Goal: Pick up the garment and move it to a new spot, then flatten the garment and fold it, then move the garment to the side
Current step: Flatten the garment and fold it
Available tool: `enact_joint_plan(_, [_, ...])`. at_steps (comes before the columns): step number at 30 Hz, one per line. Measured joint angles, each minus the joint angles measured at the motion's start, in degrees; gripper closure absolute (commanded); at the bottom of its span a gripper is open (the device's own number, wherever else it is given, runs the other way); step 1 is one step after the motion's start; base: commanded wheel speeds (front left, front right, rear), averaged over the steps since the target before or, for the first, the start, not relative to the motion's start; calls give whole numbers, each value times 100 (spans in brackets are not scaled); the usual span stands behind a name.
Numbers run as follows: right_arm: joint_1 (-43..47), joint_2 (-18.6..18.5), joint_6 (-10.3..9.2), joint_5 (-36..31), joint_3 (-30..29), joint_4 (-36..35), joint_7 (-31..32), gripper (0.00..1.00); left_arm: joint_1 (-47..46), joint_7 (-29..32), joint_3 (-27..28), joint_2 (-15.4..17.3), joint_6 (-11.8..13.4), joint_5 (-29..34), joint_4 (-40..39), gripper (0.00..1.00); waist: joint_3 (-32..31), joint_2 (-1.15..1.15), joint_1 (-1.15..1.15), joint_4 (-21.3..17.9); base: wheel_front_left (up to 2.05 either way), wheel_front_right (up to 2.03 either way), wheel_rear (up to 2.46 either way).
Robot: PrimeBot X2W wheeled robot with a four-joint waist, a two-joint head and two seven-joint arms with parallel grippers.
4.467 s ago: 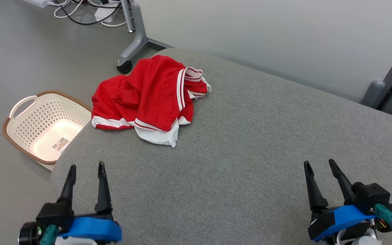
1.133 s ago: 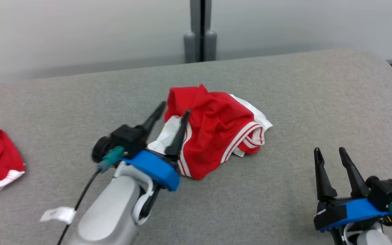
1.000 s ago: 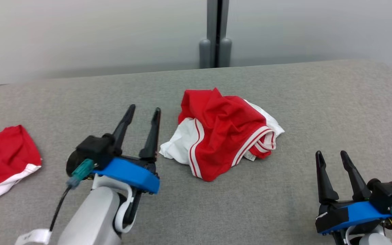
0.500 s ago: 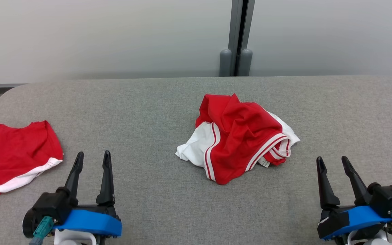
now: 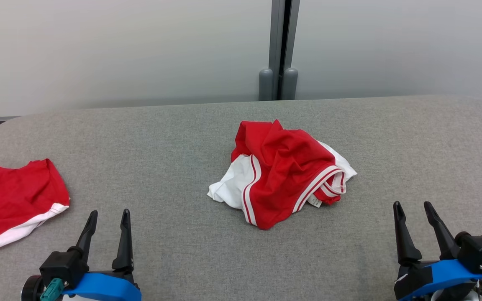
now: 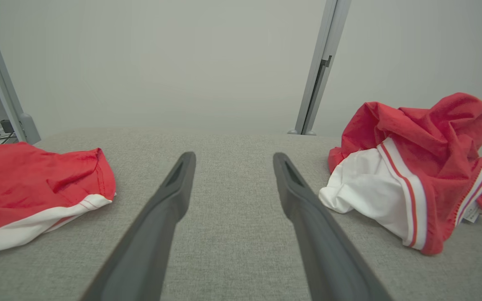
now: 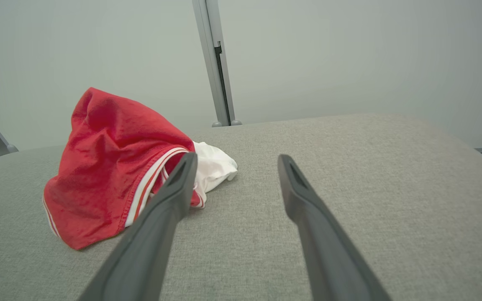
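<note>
Grey cushion (image 5: 161, 133), crumpled garment (image 5: 287, 167) centred, left gripper (image 5: 110, 212), right gripper (image 5: 412, 204), both jaws wide, empty

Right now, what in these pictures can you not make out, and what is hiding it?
- Second red garment, head view: cut off by the left edge; full shape unknown.
- Crumpled garment: bunched on itself, so its type and underside are hidden.
- Its label, head view: too small to read.
- Right wrist view: a finger of the right gripper covers part of its striped hem.

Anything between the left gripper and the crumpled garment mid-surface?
No. Only bare grey cushion lies between the left gripper and the crumpled garment, seen in head and left wrist views.
</note>
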Motion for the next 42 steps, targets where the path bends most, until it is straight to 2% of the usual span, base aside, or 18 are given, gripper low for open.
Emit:
enact_joint_plan(11, [-35, 0, 0, 19, 177, 82, 2, 0, -3, -1, 66, -70, 9, -10, -134, 0, 87, 0, 0, 11, 0, 0, 0])
enact_joint_plan(18, [-580, 1, 0, 2, 515, 503, 90, 0, -82, 0, 83, -44, 9, -14, -221, 0, 291, 0, 0, -14, 0, 0, 0])
enact_joint_plan(20, [-1005, 1, 0, 12, 630, 1043, 257, 0, -232, 0, 32, -46, 7, -8, -254, 0, 420, 0, 1, 21, 0, 0, 0])
enact_joint_plan(21, [-1005, 1, 0, 12, 630, 1043, 257, 0, -232, 0, 32, -46, 7, -8, -254, 0, 420, 0, 1, 21, 0, 0, 0])
enact_joint_plan(24, [-1457, -1, 0, 49, 733, 1629, 356, 0, -382, 0, -16, -86, -10, -10, -272, 0, 553, 0, 1, 98, 0, 0, 0])
enact_joint_plan(25, [-1761, 2, 0, 57, 777, 1992, 355, 0, -489, -1, -36, -111, -19, -11, -279, 0, 648, 0, 1, 159, 0, 0, 0])
enact_joint_plan(31, [-2371, 0, 0, 155, 779, 2863, 319, 0, -670, 0, -88, -145, -59, -9, -290, 0, 872, 0, 1, 309, 0, 0, 0])
enact_joint_plan(32, [-2493, 0, 0, 166, 791, 3032, 344, 36, -697, -1, -93, -145, -60, -9, -289, 0, 915, 0, 1, 335, 0, 0, 0])
enact_joint_plan(33, [-2611, 2, 0, 204, 808, 3205, 407, 92, -717, -1, -97, -143, -64, -9, -288, 0, 952, 0, 1, 360, 0, 0, 0])
enact_joint_plan(34, [-2714, 1, 0, 219, 824, 3375, 479, 100, -733, -1, -102, -144, -68, -8, -290, 0, 982, 0, 2, 383, 0, 0, 0])
enact_joint_plan(38, [-3032, -34, 0, 105, 869, 3719, 369, 100, -750, -1, -119, -162, -86, -4, -264, 0, 986, 0, 2, 461, 0, 0, 0])
enact_joint_plan(42, [-3284, -292, 0, -299, 920, 3527, -123, 100, -742, 0, -82, -194, -87, -4, -241, 0, 821, 0, 2, 502, 0, 0, 0])
